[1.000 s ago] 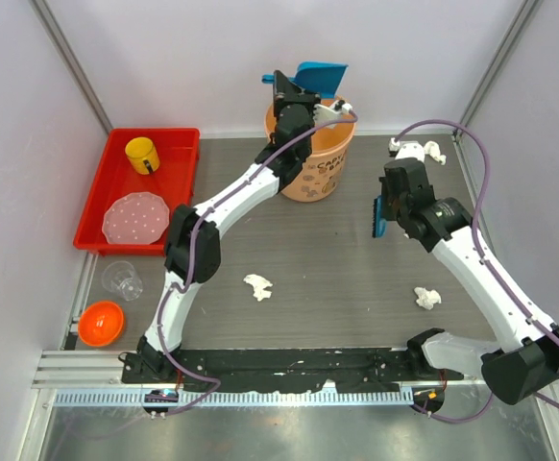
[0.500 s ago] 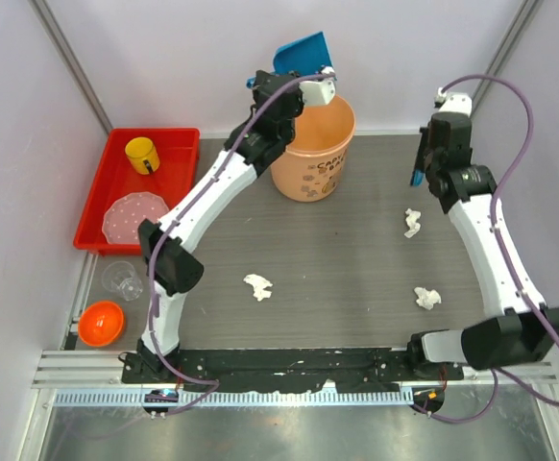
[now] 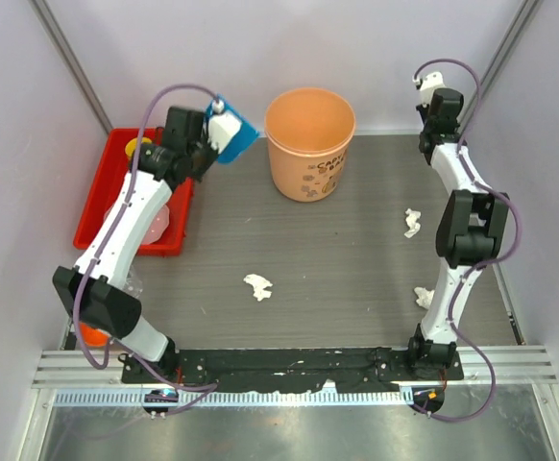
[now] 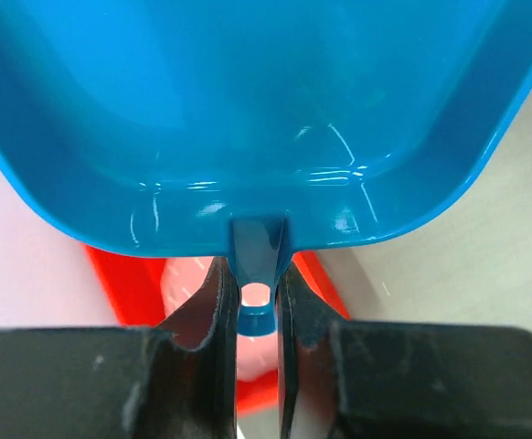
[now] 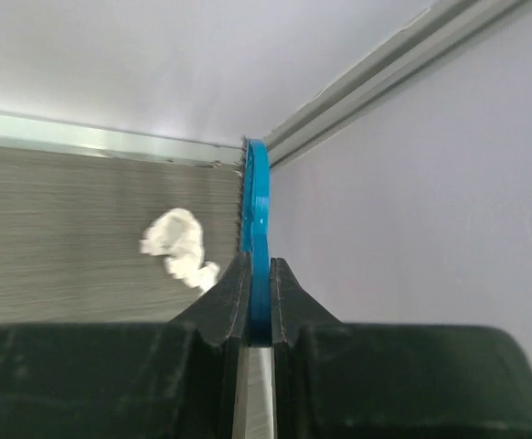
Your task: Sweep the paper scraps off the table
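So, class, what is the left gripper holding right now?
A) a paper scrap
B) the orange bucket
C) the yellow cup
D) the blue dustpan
D: in the left wrist view, the left gripper is clamped on the blue dustpan by its short handle.

Left arm covers much of red tray; cup & plate just peek out. Right arm hides part of one paper scrap. Left wrist view: dustpan cut off top & sides. Right wrist view: brush edge-on, bristles unclear.
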`<state>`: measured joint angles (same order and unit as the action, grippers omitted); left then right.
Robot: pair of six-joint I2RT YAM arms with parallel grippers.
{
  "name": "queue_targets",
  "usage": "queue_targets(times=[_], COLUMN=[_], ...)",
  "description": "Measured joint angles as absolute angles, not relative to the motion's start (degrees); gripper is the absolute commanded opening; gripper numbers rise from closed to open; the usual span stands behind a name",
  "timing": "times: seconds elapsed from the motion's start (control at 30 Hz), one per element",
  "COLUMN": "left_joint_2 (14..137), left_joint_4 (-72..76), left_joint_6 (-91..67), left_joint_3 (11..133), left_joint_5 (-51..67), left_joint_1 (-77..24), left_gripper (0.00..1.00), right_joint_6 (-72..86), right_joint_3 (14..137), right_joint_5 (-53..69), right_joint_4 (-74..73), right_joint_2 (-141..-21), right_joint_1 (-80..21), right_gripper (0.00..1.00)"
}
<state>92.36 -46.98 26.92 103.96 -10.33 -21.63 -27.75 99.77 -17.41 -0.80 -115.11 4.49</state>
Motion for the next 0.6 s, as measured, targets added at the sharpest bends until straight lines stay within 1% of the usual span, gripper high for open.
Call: queue_targets(times=[0.1, 0.3, 0.43, 0.5, 0.6], left_joint_2=[89.5, 92.9, 93.9, 94.3, 95.4], left_joint_4=[-53.0, -60.5, -61.4, -61.4, -61.1], left_joint_6=[25.5, 23.9, 23.0, 22.9, 22.8], left_joint_3=[94.8, 89.6, 87.1, 85.6, 83.8], left_joint_5=[-6.9, -0.4, 1.5, 1.7, 2.2], left_joint_1=[-19.9, -18.3, -18.2, -18.2, -18.2], left_gripper=[0.00, 0.00, 0.00, 0.00, 0.00], right_joint_6=[-38.8, -56.3, -66.7, -71.0, -76.1], right_joint_3=[103.8, 112.4, 112.5, 111.8, 108.5], right_joint_5=[-15.7, -9.9, -2.5, 0.1, 1.8], right_joint_4=[4.5, 6.3, 1.4, -1.9, -2.3], right_joint_2=[-123.2, -134.9, -137.5, -137.6, -136.8], right_joint_1=[5.7, 6.8, 6.8, 6.8, 6.8], right_gripper=[0.01, 0.01, 0.01, 0.01, 0.01])
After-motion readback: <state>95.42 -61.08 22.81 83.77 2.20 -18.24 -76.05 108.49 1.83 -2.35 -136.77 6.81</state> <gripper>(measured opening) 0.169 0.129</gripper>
